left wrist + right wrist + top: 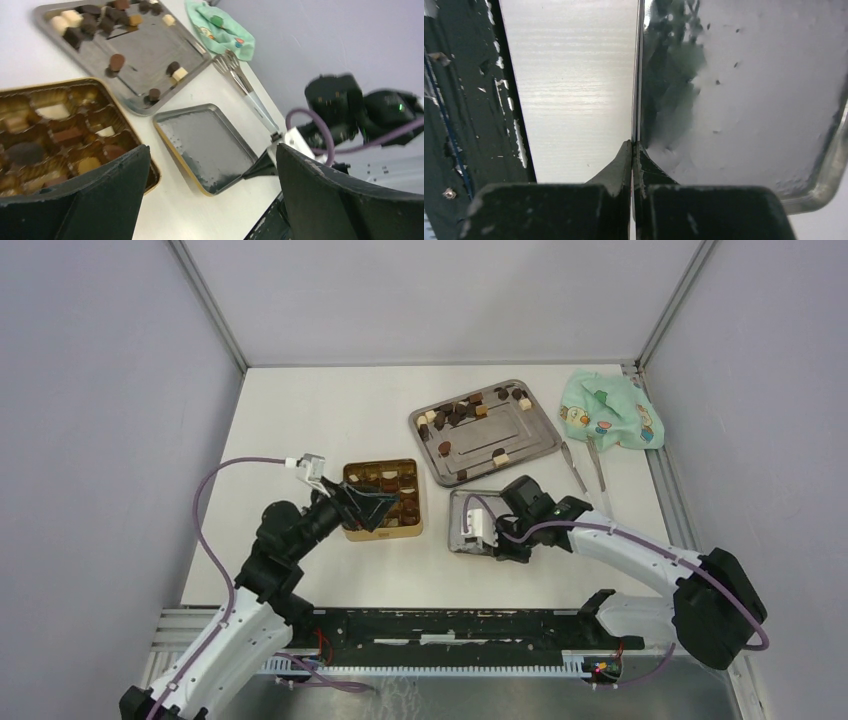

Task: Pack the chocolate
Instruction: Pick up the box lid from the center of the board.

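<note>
White table [300, 410], grey walls [430, 300]

One gold tin [385, 533], gridded. Right of tin and farther back: one steel tray [520, 440] with roughly fifteen loose chocolate pieces [455, 415]. More pieces inside tin, too crowded to count. Just right of tin: one shallow lid [210, 145]. Far right of tin: apparently one pair of tongs [597, 465] and one green cloth [610, 410].
</note>
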Action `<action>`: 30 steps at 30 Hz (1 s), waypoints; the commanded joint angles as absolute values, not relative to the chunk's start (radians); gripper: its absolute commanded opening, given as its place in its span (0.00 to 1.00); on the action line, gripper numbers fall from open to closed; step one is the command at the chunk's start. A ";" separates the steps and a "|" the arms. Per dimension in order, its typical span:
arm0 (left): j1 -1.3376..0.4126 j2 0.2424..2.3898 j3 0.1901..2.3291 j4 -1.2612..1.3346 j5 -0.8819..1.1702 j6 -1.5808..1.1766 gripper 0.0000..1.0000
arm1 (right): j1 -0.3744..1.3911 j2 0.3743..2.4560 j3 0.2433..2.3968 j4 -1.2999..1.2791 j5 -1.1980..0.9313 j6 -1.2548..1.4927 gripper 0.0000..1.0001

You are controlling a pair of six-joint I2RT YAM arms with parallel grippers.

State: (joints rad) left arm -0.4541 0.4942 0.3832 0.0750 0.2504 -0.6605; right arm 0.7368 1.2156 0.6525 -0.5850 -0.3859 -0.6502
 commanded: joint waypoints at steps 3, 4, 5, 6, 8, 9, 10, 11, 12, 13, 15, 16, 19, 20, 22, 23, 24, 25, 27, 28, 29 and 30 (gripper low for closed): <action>-0.625 0.597 0.380 0.313 0.302 -0.368 1.00 | 0.653 1.188 0.820 -0.816 -0.580 -0.768 0.00; -0.670 0.618 0.382 0.326 0.286 -0.319 1.00 | 0.643 1.193 0.837 -0.837 -0.604 -0.776 0.00; -0.716 0.638 0.387 0.332 0.268 -0.269 1.00 | 0.630 1.198 0.857 -0.863 -0.626 -0.784 0.00; -0.760 0.658 0.395 0.333 0.245 -0.217 1.00 | 0.620 1.204 0.877 -0.884 -0.647 -0.790 0.00; -0.854 0.703 0.418 0.314 0.198 -0.112 1.00 | 0.598 1.222 0.913 -0.920 -0.685 -0.802 0.00; -0.895 0.731 0.436 0.294 0.177 -0.060 1.00 | 0.587 1.234 0.935 -0.944 -0.704 -0.810 0.00; -0.934 0.762 0.454 0.270 0.159 -0.019 1.00 | 0.579 1.250 0.954 -0.965 -0.723 -0.817 0.00; -0.963 0.795 0.475 0.243 0.145 0.034 1.00 | 0.568 1.263 0.974 -0.987 -0.745 -0.827 0.00; -0.993 0.843 0.496 0.221 0.127 0.073 1.00 | 0.558 1.276 0.990 -1.005 -0.766 -0.831 0.00; -1.018 0.878 0.514 0.200 0.113 0.105 1.00 | 0.550 1.288 1.002 -1.015 -0.781 -0.834 0.00; -1.071 0.943 0.553 0.178 0.081 0.165 1.00 | 0.537 1.310 1.024 -1.044 -0.813 -0.850 0.00; -1.094 0.969 0.568 0.174 0.063 0.189 1.00 | 0.533 1.322 1.033 -1.056 -0.820 -0.860 0.00; -1.164 1.046 0.613 0.166 -0.034 0.271 1.00 | 0.521 1.354 1.069 -1.101 -0.835 -0.892 0.00; -1.185 1.073 0.628 0.162 -0.080 0.298 1.00 | 0.518 1.363 1.078 -1.113 -0.841 -0.898 0.00; -1.212 1.119 0.653 0.150 -0.139 0.343 1.00 | 0.517 1.378 1.095 -1.130 -0.850 -0.907 0.00; -1.219 1.145 0.660 0.148 -0.165 0.362 0.99 | 0.515 1.385 1.103 -1.140 -0.855 -0.913 0.00; -1.228 1.160 0.667 0.147 -0.181 0.377 0.99 | 0.514 1.394 1.108 -1.146 -0.860 -0.918 0.00; -1.233 1.174 0.674 0.147 -0.195 0.389 0.98 | 0.514 1.402 1.117 -1.153 -0.863 -0.924 0.00; -1.237 1.196 0.681 0.148 -0.206 0.400 0.97 | 0.509 1.414 1.130 -1.161 -0.868 -0.930 0.00; -1.237 1.208 0.685 0.149 -0.209 0.402 0.95 | 0.506 1.420 1.136 -1.164 -0.870 -0.932 0.00; -1.238 1.220 0.688 0.149 -0.214 0.402 0.93 | 0.506 1.426 1.142 -1.167 -0.873 -0.933 0.00; -1.239 1.232 0.689 0.149 -0.217 0.405 0.91 | 0.505 1.433 1.148 -1.167 -0.875 -0.933 0.00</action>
